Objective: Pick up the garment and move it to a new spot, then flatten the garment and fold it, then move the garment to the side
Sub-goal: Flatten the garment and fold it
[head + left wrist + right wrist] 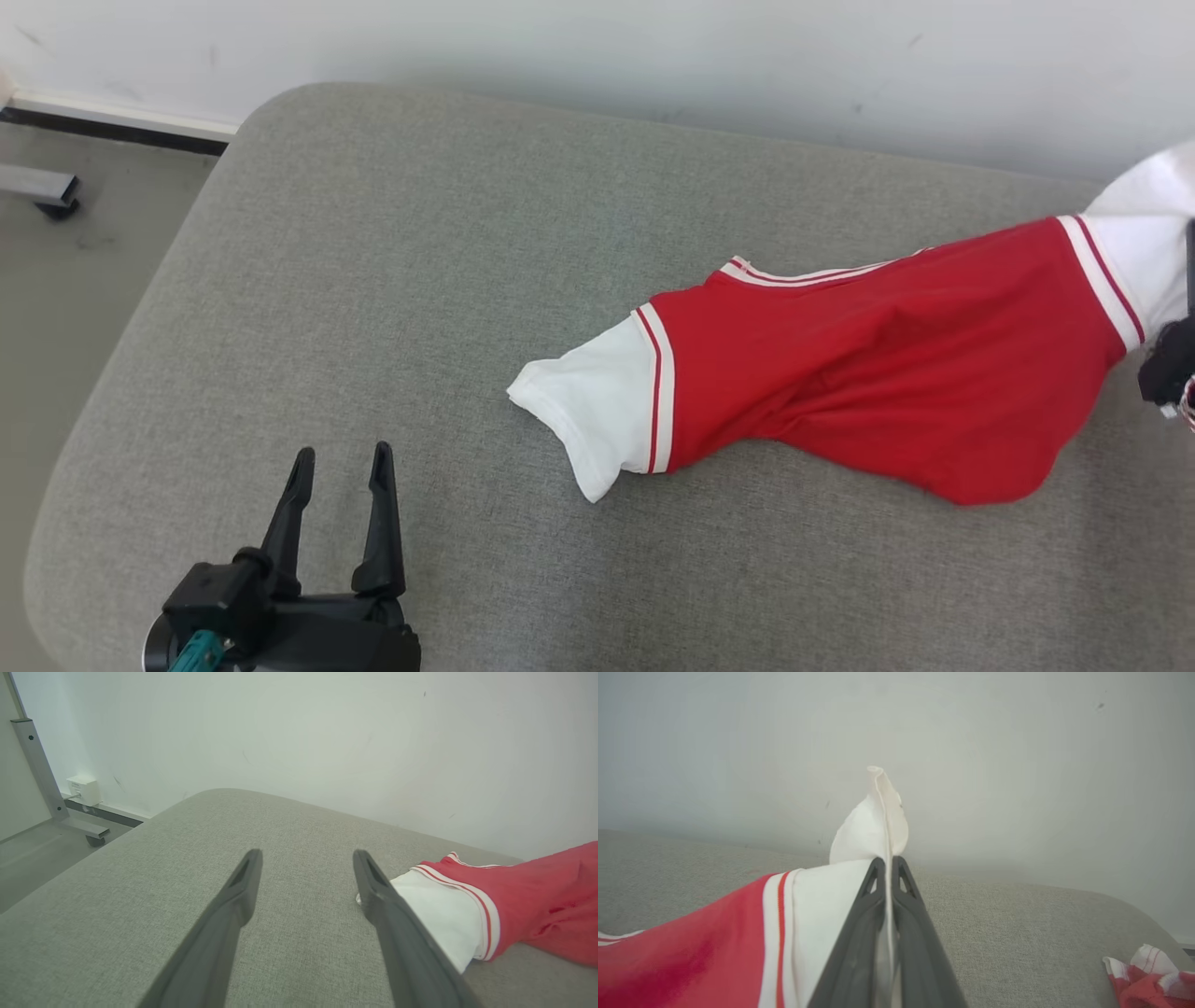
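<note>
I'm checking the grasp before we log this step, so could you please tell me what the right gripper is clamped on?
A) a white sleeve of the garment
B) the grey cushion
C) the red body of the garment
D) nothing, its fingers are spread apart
A: in the right wrist view the right gripper has its fingers pressed together on the white sleeve of the garment, beyond the red-and-white trim.

Looked like a bare test room. Had a big grey padded top (373, 280) against a plain white wall (653, 56) at 12 o'clock. Showed hard grey floor (56, 327), a metal leg on a wheel (42, 189) and a small white wall box (84, 790) at 10 o'clock.
</note>
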Robot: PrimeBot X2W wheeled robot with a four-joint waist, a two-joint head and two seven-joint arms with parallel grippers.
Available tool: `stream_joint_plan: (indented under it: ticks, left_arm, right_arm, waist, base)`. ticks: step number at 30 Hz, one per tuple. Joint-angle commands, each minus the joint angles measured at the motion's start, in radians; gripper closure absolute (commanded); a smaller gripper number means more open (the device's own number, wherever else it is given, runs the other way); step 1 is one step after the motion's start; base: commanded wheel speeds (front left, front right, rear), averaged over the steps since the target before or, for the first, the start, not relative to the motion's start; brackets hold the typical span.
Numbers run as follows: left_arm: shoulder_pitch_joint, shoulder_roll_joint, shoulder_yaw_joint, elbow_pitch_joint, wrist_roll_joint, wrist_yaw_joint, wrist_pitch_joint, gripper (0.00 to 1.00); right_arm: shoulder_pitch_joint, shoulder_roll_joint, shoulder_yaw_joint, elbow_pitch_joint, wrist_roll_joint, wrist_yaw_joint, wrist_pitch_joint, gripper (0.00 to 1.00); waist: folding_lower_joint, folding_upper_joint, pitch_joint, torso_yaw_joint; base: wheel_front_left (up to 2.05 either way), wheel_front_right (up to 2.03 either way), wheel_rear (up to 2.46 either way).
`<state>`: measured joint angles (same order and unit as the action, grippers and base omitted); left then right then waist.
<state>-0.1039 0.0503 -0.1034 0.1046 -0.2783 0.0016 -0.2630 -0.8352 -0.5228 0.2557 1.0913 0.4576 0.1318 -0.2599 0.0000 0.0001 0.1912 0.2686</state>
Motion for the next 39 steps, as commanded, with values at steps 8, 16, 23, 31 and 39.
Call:
stream_joint_plan:
  ticks: [8,16,23,31,39]
  left_arm:
    - [0.030,0.000,0.016,-0.003,0.014,-0.001,-0.002,0.00]
    - [0.038,0.000,0.021,0.003,0.023,-0.014,-0.002,0.00]
    - [0.057,0.001,0.032,0.002,0.029,-0.021,-0.002,0.00]
    - [0.063,0.000,0.037,0.005,0.028,-0.027,-0.002,0.00]
    - [0.072,0.001,0.037,0.007,0.020,-0.020,-0.001,0.00]
  right_arm:
    - [0.045,0.084,0.047,-0.235,-0.030,-0.003,-0.006,1.00]
    - [0.142,0.230,0.212,-0.462,0.007,-0.003,-0.006,1.00]
    - [0.221,0.323,0.395,-0.561,0.030,-0.003,0.007,1.00]
    - [0.354,0.422,0.663,-0.588,0.052,-0.003,0.021,1.00]
    - [0.382,0.437,0.800,-0.540,0.082,-0.003,0.015,0.00]
  waist:
    - [0.0000,-0.0001,-0.048,-0.046]
    - [0.0000,-0.0001,-0.086,-0.042]
    - [0.0000,-0.0001,-0.098,-0.015]
    - [0.0000,-0.0001,-0.096,0.024]
    - [0.0000,-0.0001,-0.096,0.030]
  base:
    - [0.00,0.00,0.00]
    - [0.00,0.00,0.00]
    - [0.00,0.00,0.00]
    - [0.00,0.00,0.00]
    - [0.00,0.00,0.00]
